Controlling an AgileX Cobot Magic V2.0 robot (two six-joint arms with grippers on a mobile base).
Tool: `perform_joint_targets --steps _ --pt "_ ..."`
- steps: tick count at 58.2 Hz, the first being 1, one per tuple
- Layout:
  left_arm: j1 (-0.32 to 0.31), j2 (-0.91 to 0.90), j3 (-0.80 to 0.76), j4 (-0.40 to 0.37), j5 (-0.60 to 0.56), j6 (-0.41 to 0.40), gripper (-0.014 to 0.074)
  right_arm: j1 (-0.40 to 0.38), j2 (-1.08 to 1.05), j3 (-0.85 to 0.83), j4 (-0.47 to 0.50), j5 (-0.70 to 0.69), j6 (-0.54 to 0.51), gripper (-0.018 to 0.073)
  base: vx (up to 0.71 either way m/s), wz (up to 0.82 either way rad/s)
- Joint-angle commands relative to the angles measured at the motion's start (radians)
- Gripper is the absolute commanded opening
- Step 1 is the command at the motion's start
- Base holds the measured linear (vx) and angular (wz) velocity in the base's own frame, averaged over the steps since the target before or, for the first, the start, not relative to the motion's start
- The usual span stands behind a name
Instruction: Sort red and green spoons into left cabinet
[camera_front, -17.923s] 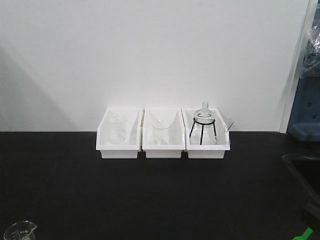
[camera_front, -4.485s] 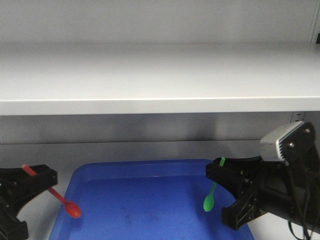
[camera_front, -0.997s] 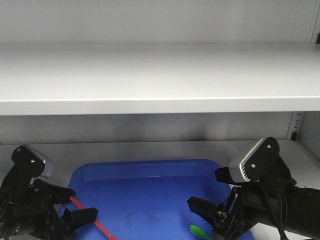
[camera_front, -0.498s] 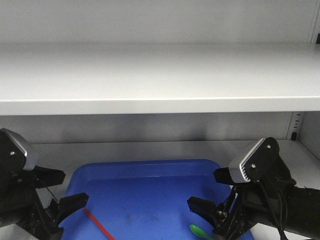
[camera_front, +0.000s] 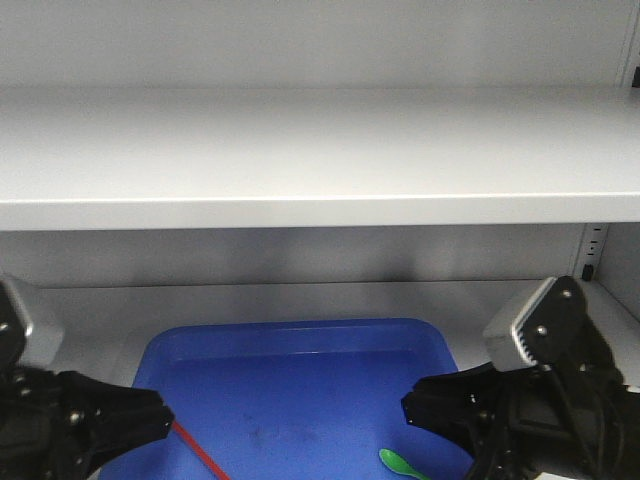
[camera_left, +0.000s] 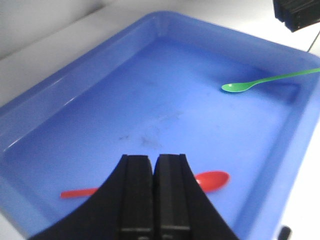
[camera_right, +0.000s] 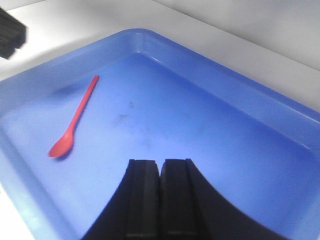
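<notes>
Backing both hands off cleanly was the step as I judged it, since the red spoon (camera_right: 75, 120) and the green spoon (camera_left: 260, 83) each lay flat inside the blue tray (camera_front: 300, 335) on the left cabinet (camera_front: 320, 150) shelf. My left hand (camera_left: 154, 165) was closed and empty, fingers pressed together; my right hand (camera_right: 160, 170) likewise. I needed to draw straight back, clear of the tray's rim. The shelf above hung low, limiting headroom
</notes>
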Motion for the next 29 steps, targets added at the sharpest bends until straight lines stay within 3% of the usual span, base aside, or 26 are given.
perform_joint_targets --steps 1,17,29 --pt "-0.002 -0.086 0.022 -0.051 -0.037 -0.008 -0.0001 -0.003 -0.067 -0.031 -0.012 -0.016 0.067 -0.0003 0.0 0.0" --pt "-0.002 -0.342 0.234 -0.142 -0.107 -0.008 -0.0001 -0.003 -0.215 0.073 0.037 -0.099 0.092 -0.0003 0.0 0.0" --pt "-0.002 -0.483 0.297 -0.155 -0.107 -0.008 -0.0001 -0.003 -0.31 0.109 0.05 -0.134 0.093 -0.0003 0.0 0.0"
